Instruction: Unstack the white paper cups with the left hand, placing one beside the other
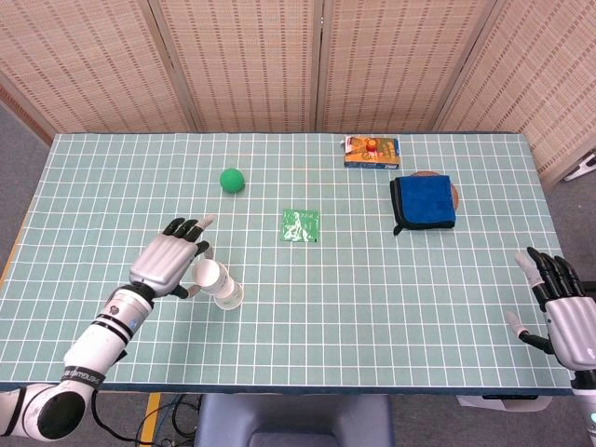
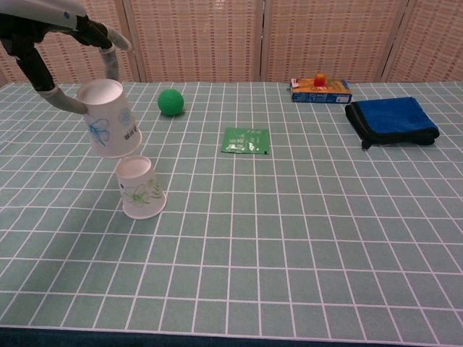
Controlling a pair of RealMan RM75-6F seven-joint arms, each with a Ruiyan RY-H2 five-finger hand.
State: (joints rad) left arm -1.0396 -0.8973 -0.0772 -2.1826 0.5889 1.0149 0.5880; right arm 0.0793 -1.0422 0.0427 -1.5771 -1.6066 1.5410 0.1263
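One white paper cup with a green flower print (image 2: 141, 188) stands upside down on the table, also seen from above (image 1: 228, 293). A second white cup with a blue print (image 2: 108, 128) hangs tilted just above and left of it, clear of it; the head view shows it too (image 1: 208, 274). My left hand (image 1: 168, 261) holds this lifted cup between thumb and fingers, its fingers (image 2: 108, 50) showing at the chest view's top left. My right hand (image 1: 562, 312) hovers open above the table's right front edge.
A green ball (image 2: 171, 102) lies behind the cups. A green packet (image 2: 247, 140) lies mid-table. A blue cloth (image 2: 391, 120) and a small orange-and-blue box (image 2: 320, 90) sit at the far right.
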